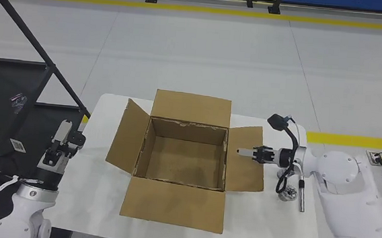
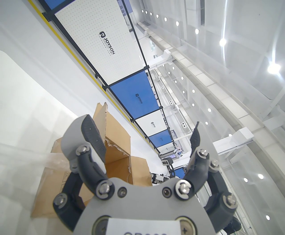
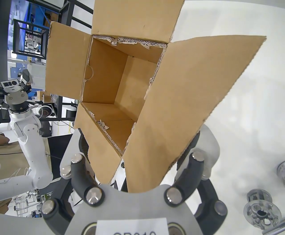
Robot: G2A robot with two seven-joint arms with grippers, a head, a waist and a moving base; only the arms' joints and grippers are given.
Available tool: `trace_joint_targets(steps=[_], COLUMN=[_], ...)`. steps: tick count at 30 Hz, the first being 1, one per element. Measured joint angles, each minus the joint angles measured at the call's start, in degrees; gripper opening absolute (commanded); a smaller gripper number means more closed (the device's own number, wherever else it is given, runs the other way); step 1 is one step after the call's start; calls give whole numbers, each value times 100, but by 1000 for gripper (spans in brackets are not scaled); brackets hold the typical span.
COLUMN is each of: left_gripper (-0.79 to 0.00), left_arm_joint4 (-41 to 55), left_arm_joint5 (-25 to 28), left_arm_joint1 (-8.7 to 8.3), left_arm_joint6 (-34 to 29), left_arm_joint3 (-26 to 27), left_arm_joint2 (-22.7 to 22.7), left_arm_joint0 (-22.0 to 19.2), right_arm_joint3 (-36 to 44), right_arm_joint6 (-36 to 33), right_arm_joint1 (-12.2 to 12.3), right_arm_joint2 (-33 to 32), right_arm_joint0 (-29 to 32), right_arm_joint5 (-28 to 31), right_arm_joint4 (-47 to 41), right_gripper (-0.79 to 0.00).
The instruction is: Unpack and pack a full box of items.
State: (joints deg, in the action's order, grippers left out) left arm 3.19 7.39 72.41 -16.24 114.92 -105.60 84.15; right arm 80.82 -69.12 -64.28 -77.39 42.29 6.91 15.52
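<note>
An open cardboard box (image 1: 192, 109) stands in the middle of the white table (image 1: 93, 199) with all flaps folded out, and I see nothing inside it (image 3: 104, 73). My right gripper (image 1: 241, 151) is at the box's right flap (image 1: 244, 167). In the right wrist view this gripper (image 3: 142, 135) is open, with the flap's (image 3: 189, 89) outer edge lying between its spread fingers. My left gripper (image 1: 61, 137) is near the table's left edge, clear of the box and pointing upward. It is open (image 2: 144, 138) and holds nothing, and the box (image 2: 115, 133) shows beyond it.
A black frame (image 1: 17, 98) stands just left of the table. Small metal spool-like parts (image 3: 260, 209) lie on the surface near the right gripper. The far left arm (image 3: 29, 138) shows past the box in the right wrist view.
</note>
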Motion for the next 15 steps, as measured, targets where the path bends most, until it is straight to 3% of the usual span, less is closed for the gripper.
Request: trace_joint_targets(steps=[15], left_gripper=[0], left_arm_joint4=[0], left_arm_joint5=[0], left_arm_joint1=[0], left_arm_joint6=[0], left_arm_joint3=[0], left_arm_joint2=[0], left_arm_joint0=[0], right_arm_joint3=[-185], right_arm_joint6=[181], right_arm_joint1=[-18], right_arm_joint2=[530], right_arm_joint0=[-254], right_arm_joint5=[-100], right_arm_joint4=[-39], right_gripper=[0])
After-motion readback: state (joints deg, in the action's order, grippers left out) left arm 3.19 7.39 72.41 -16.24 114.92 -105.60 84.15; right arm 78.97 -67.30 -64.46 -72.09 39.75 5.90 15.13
